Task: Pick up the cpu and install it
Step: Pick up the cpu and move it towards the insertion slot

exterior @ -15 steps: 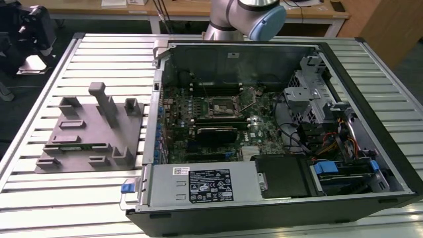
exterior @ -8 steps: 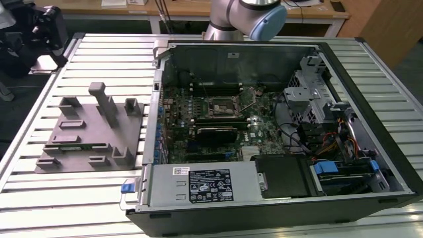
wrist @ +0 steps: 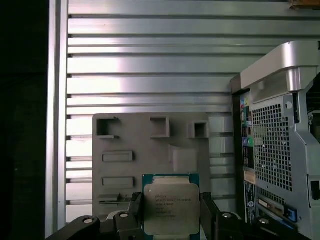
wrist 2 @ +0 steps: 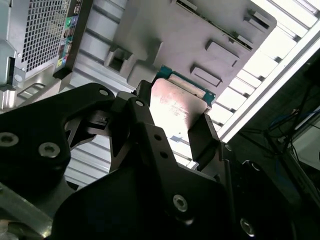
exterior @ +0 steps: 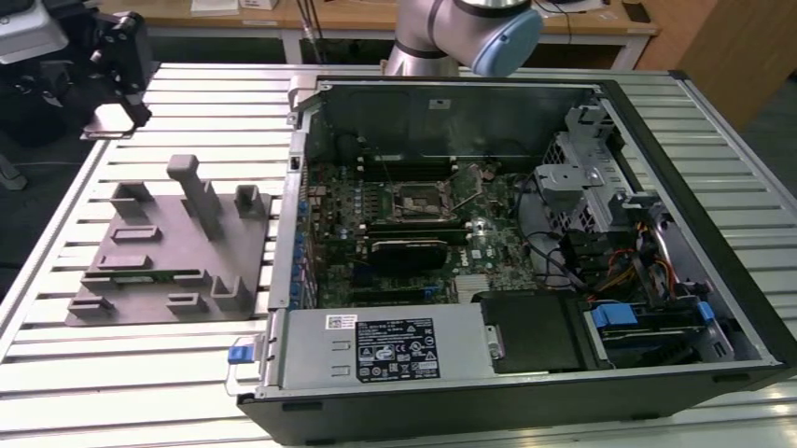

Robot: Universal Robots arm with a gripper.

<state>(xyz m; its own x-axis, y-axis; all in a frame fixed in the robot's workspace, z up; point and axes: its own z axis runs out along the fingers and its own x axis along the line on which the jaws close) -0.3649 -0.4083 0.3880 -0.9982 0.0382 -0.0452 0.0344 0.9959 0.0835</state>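
The cpu (wrist: pixel 171 202) is a small square chip with a silver top and a green rim, and it is clamped by its two side edges between my black fingers (wrist: pixel 207 207). My gripper (wrist: pixel 171 212) is shut on it and holds it in the air above the grey fixture tray (wrist: pixel 130 150). In the second wrist view the cpu (wrist 2: pixel 176 105) shows its shiny face between the same fingers (wrist 2: pixel 202 135). In the exterior view my gripper (exterior: pixel 118 89) hangs at the far left, beyond the tray (exterior: pixel 162 257). The square dark socket (exterior: pixel 417 196) sits on the motherboard inside the open computer case (exterior: pixel 697 233).
The case lies on its side on a ribbed aluminium table (exterior: pixel 149 364), at the exterior view's right of the tray. Upright grey posts (exterior: pixel 193 191) rise from the tray. Drive cages and cables (exterior: pixel 610 243) crowd the case's right side. The arm's base (exterior: pixel 461 37) stands behind the case.
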